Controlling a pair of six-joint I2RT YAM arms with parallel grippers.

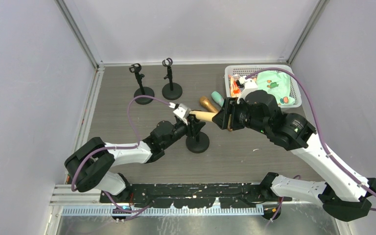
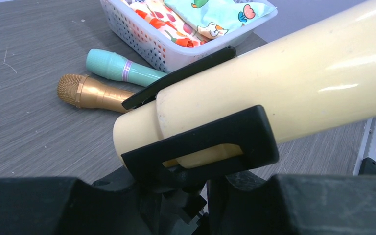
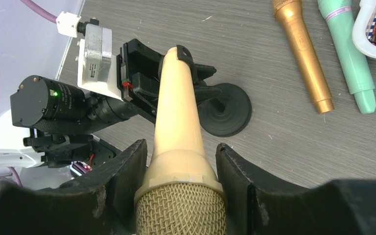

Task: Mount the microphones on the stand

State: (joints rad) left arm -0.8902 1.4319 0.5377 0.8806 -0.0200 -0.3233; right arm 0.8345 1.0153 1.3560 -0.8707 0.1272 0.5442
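Although the stand [image 3: 225, 110] is clamped by the left gripper [image 2: 196, 196], the cream microphone [image 3: 176, 112], seated in its clip [image 2: 200, 139], could be levered out by the right gripper [image 3: 181, 152], which is closed on it near the mesh head.

Right gripper [image 3: 181, 152]: closed against cream microphone [image 3: 176, 107] collar | handle end seated in stand [image 3: 225, 110] clip | golden microphone [image 3: 301, 54], mint microphone [image 3: 347, 54]: flat on table [image 3: 274, 156], side by side

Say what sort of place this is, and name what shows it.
Probably a robotics lab test cell, not a stage: two robot arms bolted to a rail at the table edge, plain pale panels boxing it in, and props laid out, microphone stands and a basket.
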